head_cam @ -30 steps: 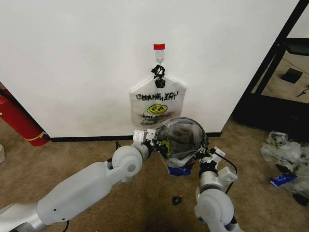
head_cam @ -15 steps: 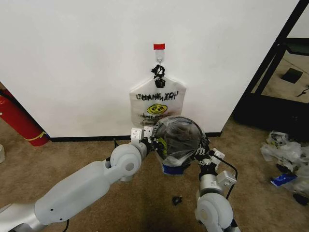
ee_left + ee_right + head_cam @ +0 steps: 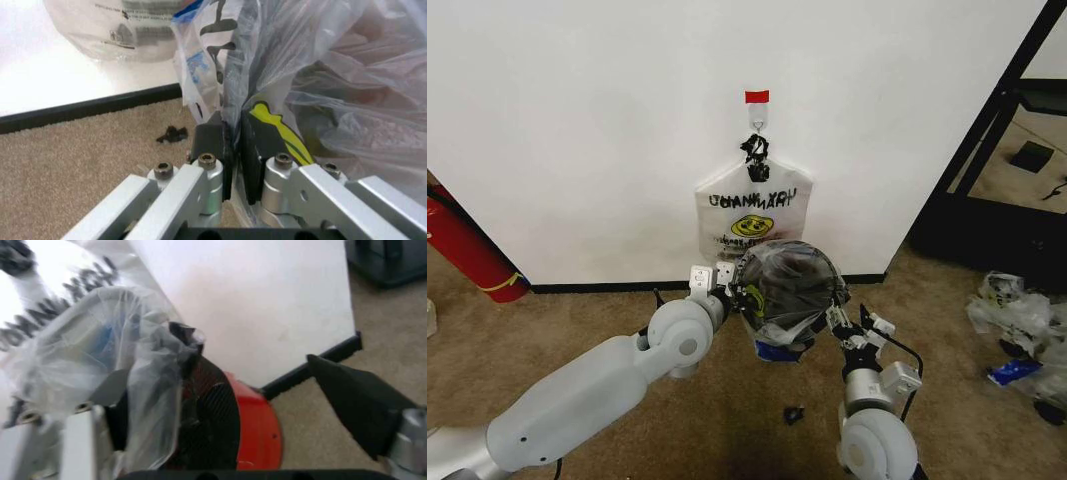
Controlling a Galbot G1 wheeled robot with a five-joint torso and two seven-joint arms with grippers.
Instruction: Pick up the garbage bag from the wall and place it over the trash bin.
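The garbage bag [image 3: 779, 290], thin clear plastic with yellow and blue print, is stretched over the top of the trash bin [image 3: 213, 415], a black mesh bin with a red base standing at the foot of the wall [image 3: 577, 120]. My left gripper [image 3: 735, 285] is at the bag's left side. In the left wrist view the left gripper [image 3: 233, 122] is shut on a fold of the garbage bag [image 3: 320, 75]. My right gripper [image 3: 842, 322] sits at the bin's right side. In the right wrist view the right gripper [image 3: 213, 380] is open wide, one finger draped by the bag [image 3: 100, 340].
A second white smiley bag [image 3: 752, 210] hangs from the hook under the red tape [image 3: 756, 96]. A red cylinder [image 3: 467, 250] leans at the left. Clear plastic wrappers [image 3: 1017, 320] lie on the carpet at right, beside a black frame [image 3: 987, 150]. A small black scrap [image 3: 794, 413] lies near me.
The bag-covered bin top and my left gripper have shifted left. My right gripper has opened at the bin's right side.
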